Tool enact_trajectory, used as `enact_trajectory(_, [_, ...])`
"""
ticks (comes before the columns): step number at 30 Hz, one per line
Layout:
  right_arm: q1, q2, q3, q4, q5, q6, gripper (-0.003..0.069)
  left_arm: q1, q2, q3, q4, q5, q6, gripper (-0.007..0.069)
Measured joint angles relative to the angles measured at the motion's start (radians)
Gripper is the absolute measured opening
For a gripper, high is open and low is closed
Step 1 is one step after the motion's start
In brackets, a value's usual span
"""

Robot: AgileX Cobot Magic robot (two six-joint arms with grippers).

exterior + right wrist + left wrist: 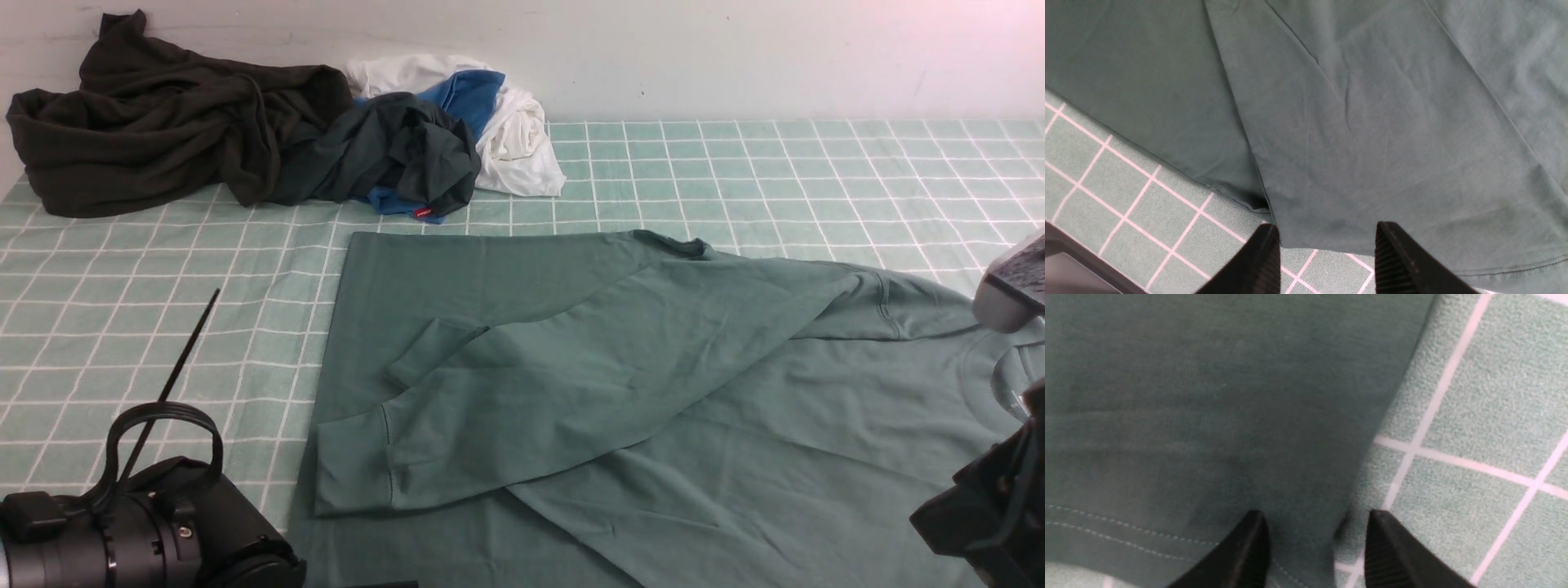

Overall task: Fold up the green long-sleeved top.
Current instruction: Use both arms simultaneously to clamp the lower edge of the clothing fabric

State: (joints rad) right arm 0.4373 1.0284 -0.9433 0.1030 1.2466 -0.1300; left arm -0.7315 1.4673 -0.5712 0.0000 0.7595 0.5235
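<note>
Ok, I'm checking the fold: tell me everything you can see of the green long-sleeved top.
The green long-sleeved top is plain sage-green, soft matte knit, lightly creased. It lies spread flat on the checked tablecloth, neck toward the right. One sleeve is folded across the body, its cuff near the left hem edge.

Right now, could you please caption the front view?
Large sage-green knit sweatshirt, sleeve folded across, on pale-green checked tablecloth; crumpled garments behind.
</note>
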Motion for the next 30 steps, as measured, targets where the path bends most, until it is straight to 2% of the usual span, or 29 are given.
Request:
enact_trajectory(3, [0.000,0.000,0.000,0.000,0.000,0.000,0.0304,0.000,0.001,-0.008,0.000,0.006,-0.003,0.0245])
enact_trajectory(4, [0.000,0.000,0.000,0.000,0.000,0.000,0.0304,0.000,0.001,-0.012,0.000,0.011,-0.014,0.0180])
enact_trajectory(7, [0.000,0.000,0.000,0.000,0.000,-0.007,0.0304,0.000,0.001,-0.016,0.000,0.025,-0.036,0.0055])
enact_trajectory(9, [0.000,0.000,0.000,0.000,0.000,-0.012,0.0304,0.000,0.001,-0.016,0.000,0.028,-0.040,0.0018])
enact_trajectory(15, [0.000,0.000,0.000,0.000,0.000,-0.028,0.0304,0.000,-0.030,-0.041,0.000,0.073,-0.064,0.0006])
enact_trajectory(19, [0.000,0.000,0.000,0.008,0.000,-0.089,0.0304,0.000,-0.115,-0.091,0.032,0.196,-0.203,0.0006])
enact_trajectory(22, [0.002,0.002,0.000,0.036,0.000,-0.189,0.0304,0.000,-0.199,-0.084,0.086,0.275,-0.276,0.0006])
enact_trajectory(26, [0.002,0.029,0.030,0.075,-0.004,-0.318,0.0309,0.008,-0.245,-0.026,0.136,0.324,-0.289,0.0006])
enact_trajectory(30, [0.002,0.060,0.139,0.086,-0.015,-0.433,0.0352,0.025,-0.251,0.038,0.148,0.329,-0.290,0.0006])
